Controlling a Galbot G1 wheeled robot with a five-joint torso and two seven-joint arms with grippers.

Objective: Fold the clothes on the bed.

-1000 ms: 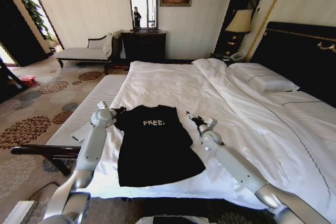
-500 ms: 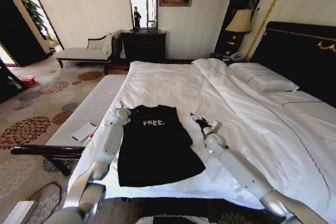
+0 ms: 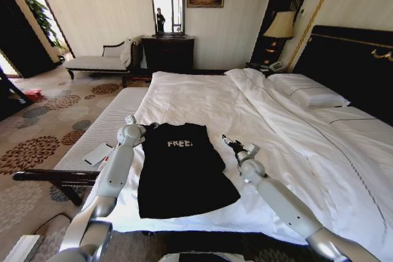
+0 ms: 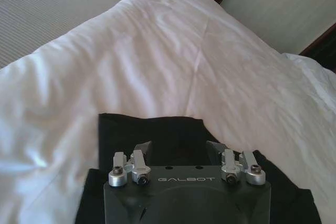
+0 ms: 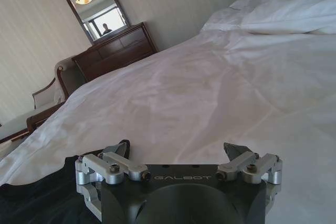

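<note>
Risk: T-shirt (image 3: 182, 167) lies flat at bed's (image 3: 258, 108) near-left edge. Left pincer (image 4: 179, 154) spread over its far-left corner; right pincer (image 5: 178, 153) spread beside it. Closing could pinch the sheet too.

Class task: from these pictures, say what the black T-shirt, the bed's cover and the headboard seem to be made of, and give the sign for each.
T-shirt: soft matte knit, probably cotton; it lies limp and flat, with printed white lettering.
Bed cover: white woven cloth, matte; it creases and puffs.
Headboard: dark, faintly glossy, likely varnished wood; the look leaves it open.
</note>
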